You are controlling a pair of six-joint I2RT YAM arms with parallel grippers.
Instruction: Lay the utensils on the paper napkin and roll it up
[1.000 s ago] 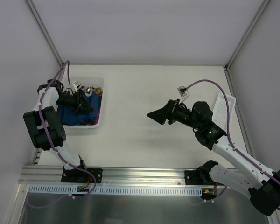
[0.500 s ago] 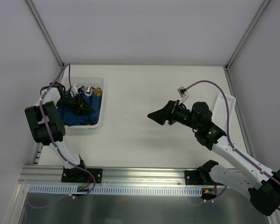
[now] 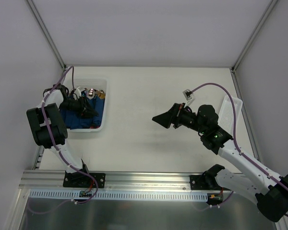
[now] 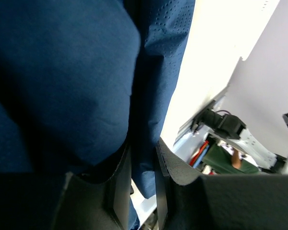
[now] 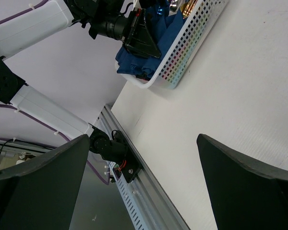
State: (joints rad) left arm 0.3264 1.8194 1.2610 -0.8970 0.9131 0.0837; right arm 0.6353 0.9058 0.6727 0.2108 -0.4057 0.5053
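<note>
White desk (image 3: 149, 91) below us: our left fingers (image 4: 119, 191) pinch a blue napkin (image 4: 156, 72) fold inside the basket (image 3: 86, 133), beside blue rolls (image 3: 79, 122) showing cutlery heads (image 3: 92, 92); our right fingers (image 5: 43, 177) gape, holding nothing.

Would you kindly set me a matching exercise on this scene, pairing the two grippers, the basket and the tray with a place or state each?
Things:
1. left gripper
2. right gripper
3. basket
4. tray

Places or states:
A. lies along the right edge of the table
B. open, above bare table
C. holds blue rolls and cutlery heads
D. fingers pinch a fold of blue napkin

Pairs: 1-D, 2-B, 3-C, 4-A.
</note>
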